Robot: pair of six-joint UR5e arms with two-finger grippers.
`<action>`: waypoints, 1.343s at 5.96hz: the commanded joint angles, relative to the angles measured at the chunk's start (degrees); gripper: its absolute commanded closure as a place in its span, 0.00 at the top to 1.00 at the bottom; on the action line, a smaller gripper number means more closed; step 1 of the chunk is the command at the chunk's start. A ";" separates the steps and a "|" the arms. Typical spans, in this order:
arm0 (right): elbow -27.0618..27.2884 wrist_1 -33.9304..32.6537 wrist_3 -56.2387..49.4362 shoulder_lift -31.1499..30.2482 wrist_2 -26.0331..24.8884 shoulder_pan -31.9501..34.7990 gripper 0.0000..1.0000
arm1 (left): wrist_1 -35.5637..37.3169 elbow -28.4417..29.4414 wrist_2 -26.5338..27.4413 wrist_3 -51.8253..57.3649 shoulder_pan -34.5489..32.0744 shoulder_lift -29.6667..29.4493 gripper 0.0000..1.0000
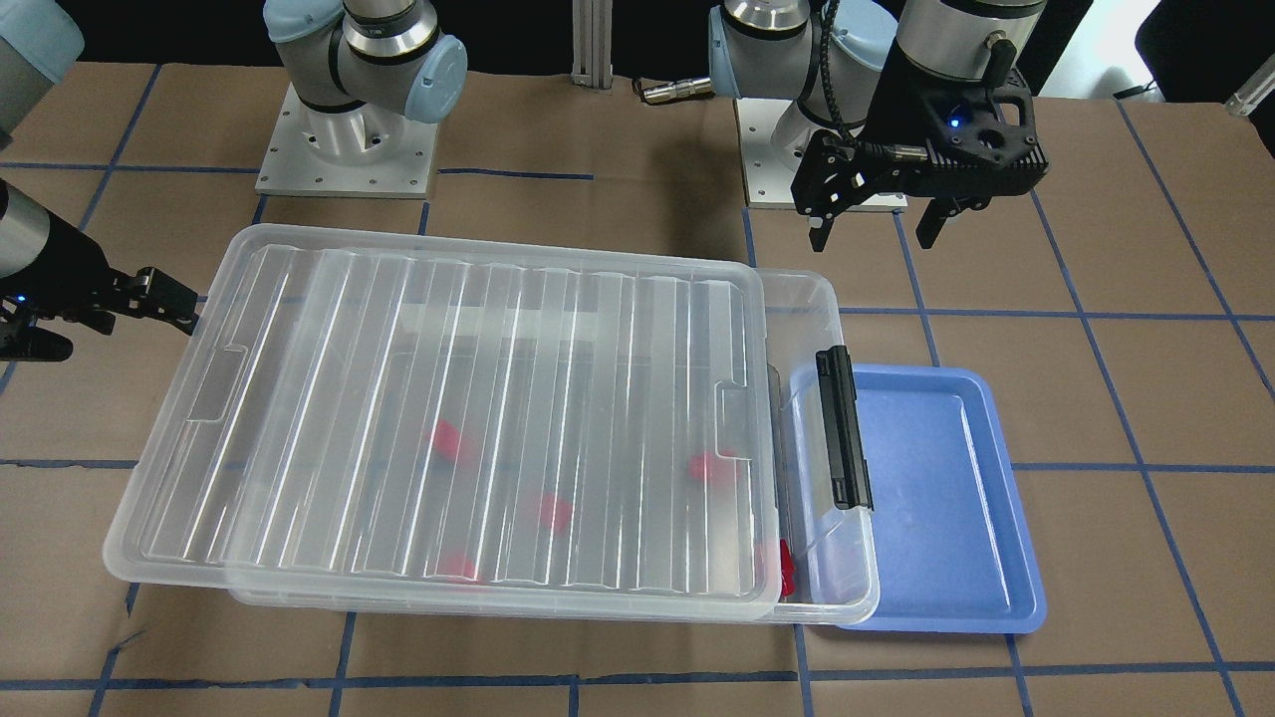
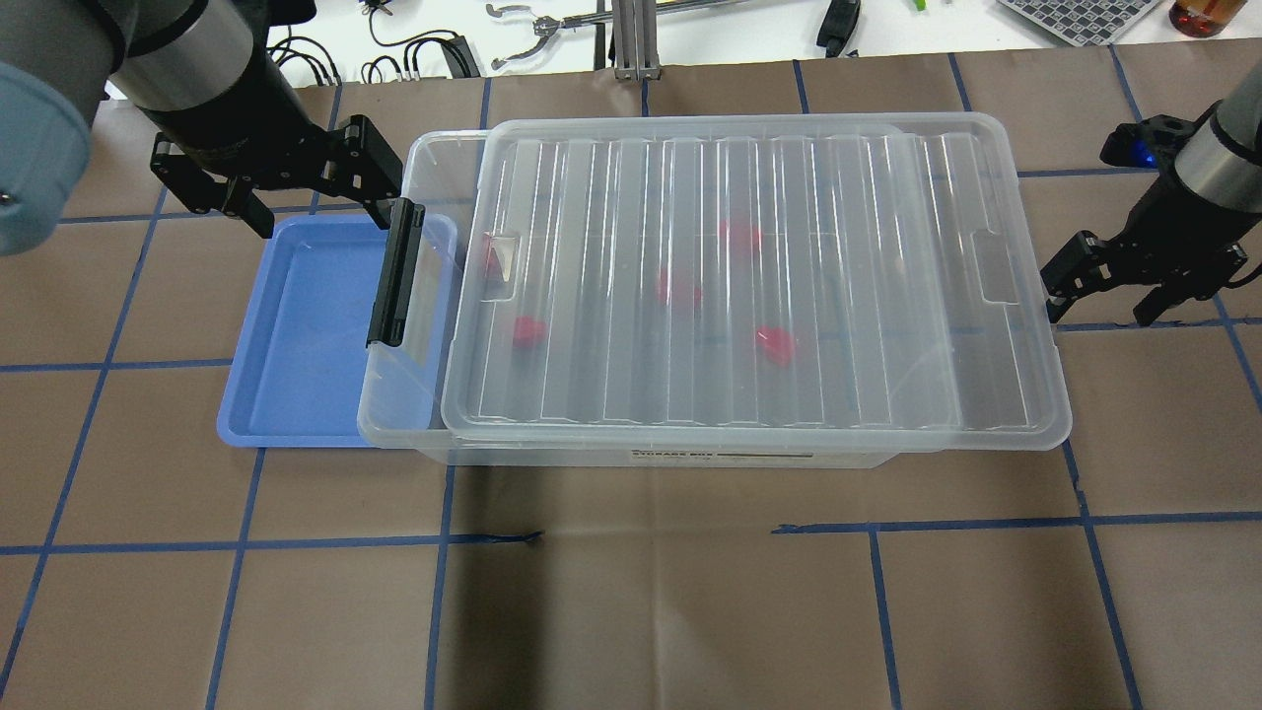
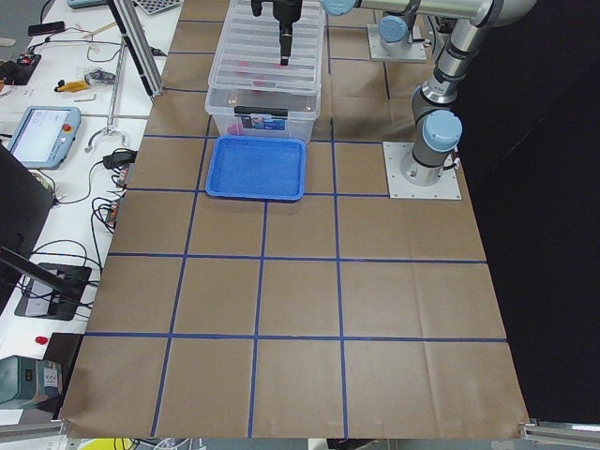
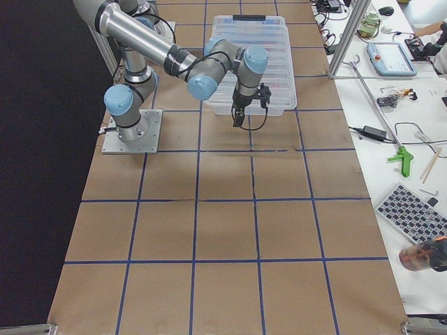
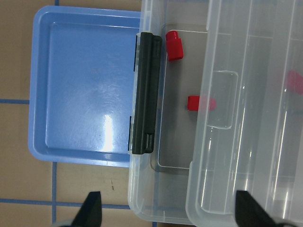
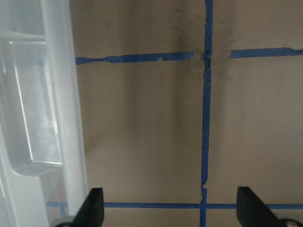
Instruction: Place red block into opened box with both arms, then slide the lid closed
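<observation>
The clear box [image 2: 426, 163] lies across the table with its black latch bar [image 2: 394, 272] at the robot's left end. The ribbed clear lid [image 2: 838, 247] rests on top, shifted toward the robot's right, so a narrow strip by the latch stays uncovered. Several red blocks lie inside; one red block [image 5: 174, 45] sits in the uncovered strip and another [image 5: 194, 103] is half under the lid. My left gripper [image 2: 320, 212] hovers open and empty above the latch end. My right gripper [image 2: 1104, 308] is open and empty just beyond the lid's far short edge [image 6: 57, 94].
A blue tray [image 2: 306, 335] lies against the box's latch end, partly under its rim, and holds nothing. Brown paper with a blue tape grid covers the table. Tools and cables lie on the white bench beyond the far edge.
</observation>
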 commanded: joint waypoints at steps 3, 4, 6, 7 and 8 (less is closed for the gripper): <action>0.09 1.98 3.80 -0.55 1.64 3.83 1.00 | -0.70 0.75 0.03 0.00 0.09 -0.17 0.98; 0.18 2.08 4.24 -0.55 2.61 4.27 1.00 | -0.79 0.66 -0.06 0.00 0.09 -0.08 0.98; 0.18 2.61 4.25 -0.55 2.97 4.45 1.00 | -0.79 0.66 -0.06 0.00 0.09 -0.08 0.98; 0.18 2.96 4.25 -0.55 3.84 4.45 1.00 | -0.71 0.57 0.02 0.00 0.09 -0.08 0.98; 0.18 2.96 4.25 -0.55 4.20 4.45 1.00 | -0.79 0.57 0.03 0.00 0.09 0.01 0.98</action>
